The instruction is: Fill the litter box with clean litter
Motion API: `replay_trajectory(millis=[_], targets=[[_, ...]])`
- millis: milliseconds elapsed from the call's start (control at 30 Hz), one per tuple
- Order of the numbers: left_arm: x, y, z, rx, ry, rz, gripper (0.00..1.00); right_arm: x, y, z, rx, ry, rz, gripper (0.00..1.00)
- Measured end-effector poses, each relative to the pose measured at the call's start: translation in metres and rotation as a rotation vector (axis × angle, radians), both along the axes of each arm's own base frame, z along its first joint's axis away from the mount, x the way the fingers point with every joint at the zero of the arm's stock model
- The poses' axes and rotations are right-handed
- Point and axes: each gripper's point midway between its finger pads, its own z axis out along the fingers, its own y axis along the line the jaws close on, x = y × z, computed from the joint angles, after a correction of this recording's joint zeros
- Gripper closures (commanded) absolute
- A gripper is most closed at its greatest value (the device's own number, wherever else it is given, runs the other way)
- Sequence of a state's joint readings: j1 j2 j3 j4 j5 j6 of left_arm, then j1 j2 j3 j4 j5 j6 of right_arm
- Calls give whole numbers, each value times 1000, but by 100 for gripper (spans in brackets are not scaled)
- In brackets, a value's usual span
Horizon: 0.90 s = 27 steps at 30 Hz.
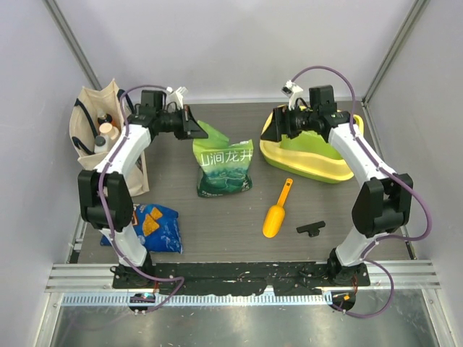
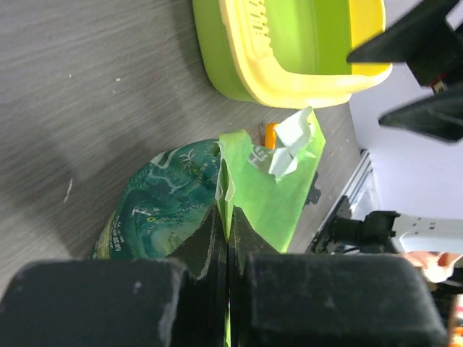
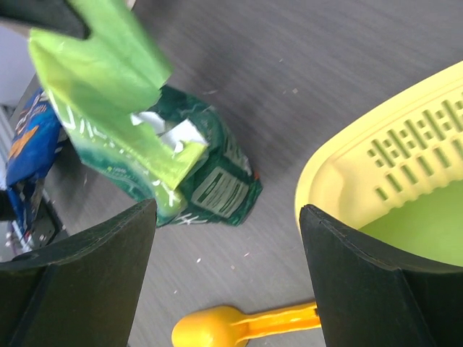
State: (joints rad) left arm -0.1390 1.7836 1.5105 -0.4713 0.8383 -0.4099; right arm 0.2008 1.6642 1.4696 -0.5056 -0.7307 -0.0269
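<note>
left gripper: pressed together on pouch top flap, a thin pinch.
right gripper: spread, holding nothing; box rim just beside one finger.
litter: unseen, none in box.
risk: flap tears or slips under the pouch's weight.

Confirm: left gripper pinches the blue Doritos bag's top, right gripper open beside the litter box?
Wrong bag: the left wrist view shows the left gripper shut on the top flap of the green pouch. The right gripper is open beside the litter box.

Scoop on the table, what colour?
Orange. The scoop shows best in the top external view.
</note>
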Motion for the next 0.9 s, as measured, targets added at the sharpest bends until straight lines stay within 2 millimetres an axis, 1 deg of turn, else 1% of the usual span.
replay_trajectory(millis=[67, 133, 200, 233, 267, 300, 367, 433, 500, 567, 767, 833, 900], targets=[[0, 0, 13, 13, -74, -19, 100, 12, -2, 4, -15, -18, -29, 15], [-4, 0, 29, 38, -173, -45, 100, 24, -3, 9, -25, -36, -55, 15], [-15, -1, 51, 64, -300, -74, 100, 32, -4, 15, -23, -40, -82, 15], [-22, -1, 59, 75, -351, -91, 100, 35, -3, 17, -17, -36, -93, 15], [-32, -1, 66, 93, -429, -113, 100, 36, -3, 19, -11, -32, -99, 15], [-49, 0, 68, 116, -495, -140, 100, 37, -1, 21, -3, -24, -107, 15], [-75, 2, 71, 162, -633, -177, 100, 36, 4, 24, 10, -13, -107, 15], [-96, 6, 71, 196, -742, -202, 100, 32, 12, 25, 18, -2, -94, 15], [-111, 9, 71, 226, -838, -221, 100, 24, 24, 25, 26, 12, -69, 16], [-117, 10, 72, 243, -888, -232, 100, 16, 36, 25, 34, 25, -37, 16], [-116, 9, 72, 266, -929, -247, 100, -13, 64, 19, 18, 52, 79, 19], [-117, 8, 72, 266, -934, -253, 100, -18, 71, 17, 4, 56, 107, 22], [-117, 7, 72, 266, -935, -255, 100, -18, 76, 15, -4, 54, 124, 24]])
